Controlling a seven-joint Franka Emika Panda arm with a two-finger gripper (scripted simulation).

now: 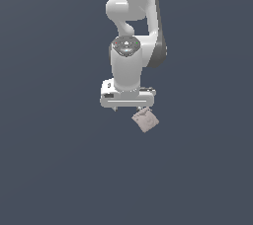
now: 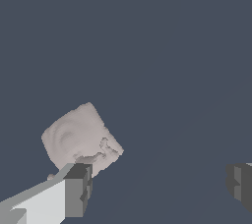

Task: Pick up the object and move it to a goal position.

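Note:
The object (image 1: 145, 119) is a small pale pinkish-beige block with a mottled surface and a faint round mark on top. It lies on the dark grey floor, turned diagonally. In the exterior view it sits just below the white gripper (image 1: 129, 106), toward that view's right. In the wrist view the object (image 2: 81, 138) lies next to one grey fingertip (image 2: 78, 191), and that finger partly covers its near corner. The other fingertip (image 2: 240, 182) is far apart from it. The gripper (image 2: 159, 187) is open and empty, and the block is not between its fingers.
The plain dark grey floor (image 1: 59, 169) fills both views. The white arm (image 1: 131, 31) rises behind the gripper in the exterior view. No other objects or goal marker show.

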